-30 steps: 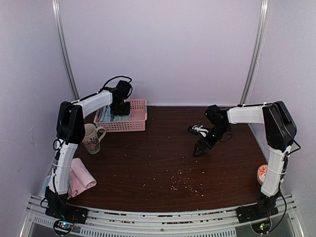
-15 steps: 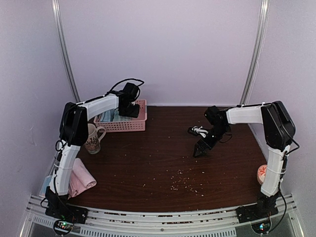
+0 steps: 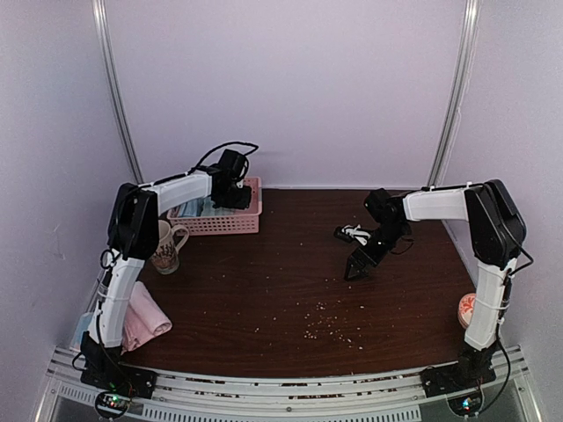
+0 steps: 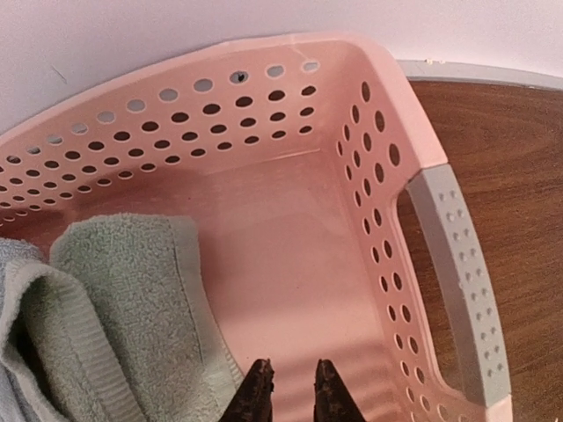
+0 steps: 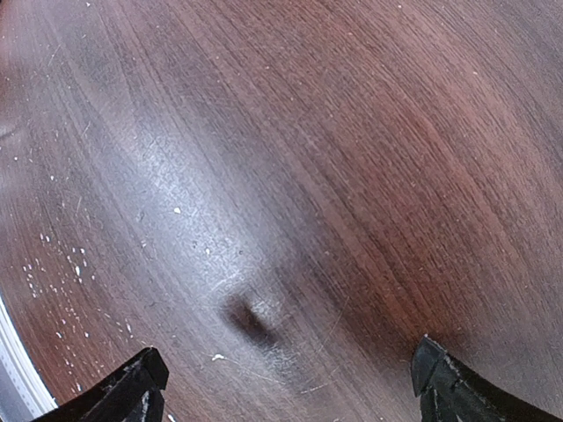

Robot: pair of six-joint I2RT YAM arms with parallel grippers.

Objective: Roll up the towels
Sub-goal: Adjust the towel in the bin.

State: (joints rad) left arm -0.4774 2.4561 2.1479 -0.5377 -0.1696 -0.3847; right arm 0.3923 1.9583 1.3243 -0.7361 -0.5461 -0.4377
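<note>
A pale sage green towel (image 4: 132, 299) and a light blue towel (image 4: 26, 343) lie folded in the left part of the pink basket (image 4: 440, 229). My left gripper (image 4: 291, 378) hangs inside the basket over its bare floor, just right of the green towel's edge. Its fingertips stand a small gap apart with nothing between them. From above, the left gripper (image 3: 230, 195) is at the basket's (image 3: 246, 220) back right. A pink towel (image 3: 141, 318) lies rolled at the near left. My right gripper (image 5: 290, 387) is wide open over bare wood, mid-right of the table (image 3: 355, 271).
A patterned mug (image 3: 164, 246) stands in front of the basket. The small black and white thing behind the right gripper is its wrist camera. A round pinkish item (image 3: 466, 309) sits at the right edge. Crumbs dot the brown table (image 3: 264, 290).
My left gripper moved right, from above the towels to the basket's right side, and its jaws narrowed. The right arm stayed still.
</note>
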